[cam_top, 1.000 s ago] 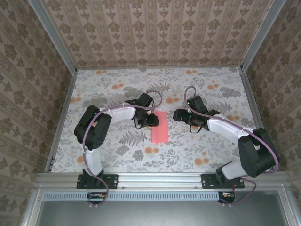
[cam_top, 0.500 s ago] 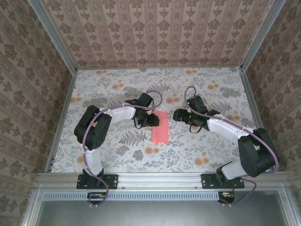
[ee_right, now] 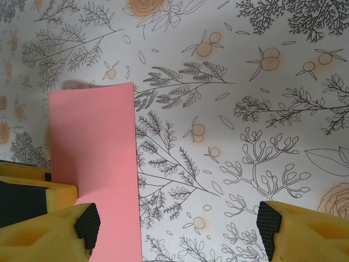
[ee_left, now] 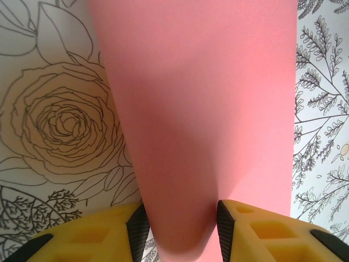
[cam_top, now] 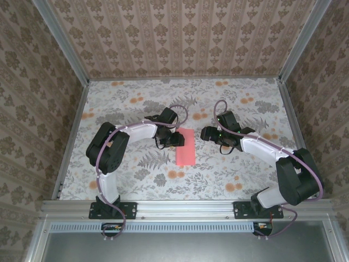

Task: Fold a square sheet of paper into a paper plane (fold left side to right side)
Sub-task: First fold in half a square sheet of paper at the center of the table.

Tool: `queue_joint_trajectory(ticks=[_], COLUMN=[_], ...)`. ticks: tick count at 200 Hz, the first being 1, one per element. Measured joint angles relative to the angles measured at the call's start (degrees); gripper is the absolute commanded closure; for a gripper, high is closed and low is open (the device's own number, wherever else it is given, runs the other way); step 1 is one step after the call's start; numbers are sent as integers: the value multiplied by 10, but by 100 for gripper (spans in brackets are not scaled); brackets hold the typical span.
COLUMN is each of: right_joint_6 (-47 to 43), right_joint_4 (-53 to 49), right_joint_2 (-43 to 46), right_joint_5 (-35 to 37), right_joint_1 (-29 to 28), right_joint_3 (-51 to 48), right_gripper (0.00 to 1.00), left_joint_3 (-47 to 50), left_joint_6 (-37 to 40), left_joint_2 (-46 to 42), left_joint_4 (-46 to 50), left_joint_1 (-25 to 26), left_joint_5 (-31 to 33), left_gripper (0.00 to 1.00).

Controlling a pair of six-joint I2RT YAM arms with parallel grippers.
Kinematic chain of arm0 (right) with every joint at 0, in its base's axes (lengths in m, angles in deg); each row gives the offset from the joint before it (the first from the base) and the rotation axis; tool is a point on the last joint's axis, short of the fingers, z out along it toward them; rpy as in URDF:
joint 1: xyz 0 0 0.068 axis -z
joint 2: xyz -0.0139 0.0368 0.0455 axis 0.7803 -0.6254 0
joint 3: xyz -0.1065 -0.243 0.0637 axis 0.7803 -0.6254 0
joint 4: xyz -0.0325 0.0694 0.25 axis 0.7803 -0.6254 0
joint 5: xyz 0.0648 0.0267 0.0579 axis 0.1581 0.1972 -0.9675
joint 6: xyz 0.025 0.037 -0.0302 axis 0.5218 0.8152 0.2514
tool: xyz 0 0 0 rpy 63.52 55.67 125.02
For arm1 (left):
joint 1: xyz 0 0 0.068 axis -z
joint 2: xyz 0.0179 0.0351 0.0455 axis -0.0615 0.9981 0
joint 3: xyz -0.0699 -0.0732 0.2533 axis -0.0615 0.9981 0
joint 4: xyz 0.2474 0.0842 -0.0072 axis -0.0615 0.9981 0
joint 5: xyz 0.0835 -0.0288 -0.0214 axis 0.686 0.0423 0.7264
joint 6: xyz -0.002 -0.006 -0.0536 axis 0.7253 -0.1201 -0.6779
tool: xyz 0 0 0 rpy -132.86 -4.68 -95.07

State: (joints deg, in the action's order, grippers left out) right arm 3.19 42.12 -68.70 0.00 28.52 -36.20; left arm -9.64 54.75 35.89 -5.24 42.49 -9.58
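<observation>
On the flowered tablecloth [cam_top: 245,164], near the middle of the table, the square sheet of paper [cam_top: 185,148] lies doubled over. From above you see it as a narrow salmon-pink strip, with its long sides running from near to far. It lies between your two arms, closer to the left one.

Your left gripper [cam_top: 175,139] reaches in from the left and meets the far left part of the strip. In its wrist view, the left gripper [ee_left: 180,232] has its two yellow fingers [ee_left: 109,237] partly closed, one on each side of the paper [ee_left: 202,98]. The sheet narrows and bows where it passes between their black pads, and both pads touch it, so the gripper is holding the paper.

Your right gripper [cam_top: 206,133] sits to the right of the strip, near its far end and apart from it. In its wrist view, the right gripper [ee_right: 179,225] has its fingers [ee_right: 305,232] spread wide with nothing between them. The paper [ee_right: 92,142] lies flat on the cloth at the left of that view, with a straight right edge. The finger on that side overlaps the paper in the picture, but you cannot tell whether it touches the sheet.
</observation>
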Motion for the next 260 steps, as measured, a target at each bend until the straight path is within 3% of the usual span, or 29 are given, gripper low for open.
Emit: queue_joint_trajectory(ticks=[260], right_joint_6=[0], right_joint_4=[11], right_joint_2=[0], right_joint_5=[-2], right_joint_1=[0], right_joint_3=[-11], right_gripper=[20], left_joint_3=[4], left_joint_6=[3], left_joint_2=[-2], left_joint_4=[-2], left_joint_1=[0], left_joint_5=[3], left_gripper=[61])
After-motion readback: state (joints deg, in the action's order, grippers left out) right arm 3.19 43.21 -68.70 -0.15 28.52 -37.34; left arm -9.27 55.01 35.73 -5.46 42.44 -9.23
